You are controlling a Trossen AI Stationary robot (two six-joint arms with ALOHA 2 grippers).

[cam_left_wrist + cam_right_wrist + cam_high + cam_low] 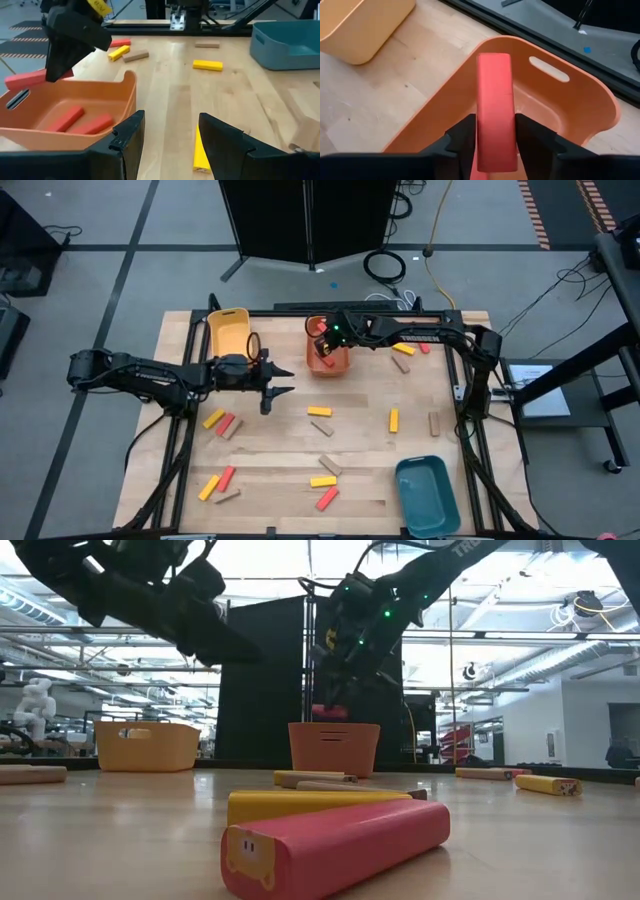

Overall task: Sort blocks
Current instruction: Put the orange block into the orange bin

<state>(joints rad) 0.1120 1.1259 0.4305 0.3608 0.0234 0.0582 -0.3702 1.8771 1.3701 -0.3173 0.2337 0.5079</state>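
Observation:
My right gripper (pixel 495 127) hangs over the orange bin (pixel 328 358) at the table's far middle, shut on a red block (pixel 495 100). The left wrist view shows this block (pixel 30 79) jutting from the gripper above the bin's rim. Two red blocks (pixel 67 118) lie on the bin's floor. My left gripper (pixel 283 385) hovers open left of centre, above bare table. Several red, yellow and tan blocks lie flat on the table (pixel 360 470). My right gripper pinches the red block by its two long sides (pixel 481 125), one finger on each. The fingers slant down from the table's right side. The block runs on ahead of the fingers and hangs clear above the inside of the orange bin (pixel 570 107).
A yellow bin (pixel 228 330) stands at the far left and a teal bin (pixel 427 492) at the near right. Loose blocks lie around the middle (pixel 320 411), at the left (pixel 222 422), along the near edge (pixel 323 480) and far right (pixel 402 363).

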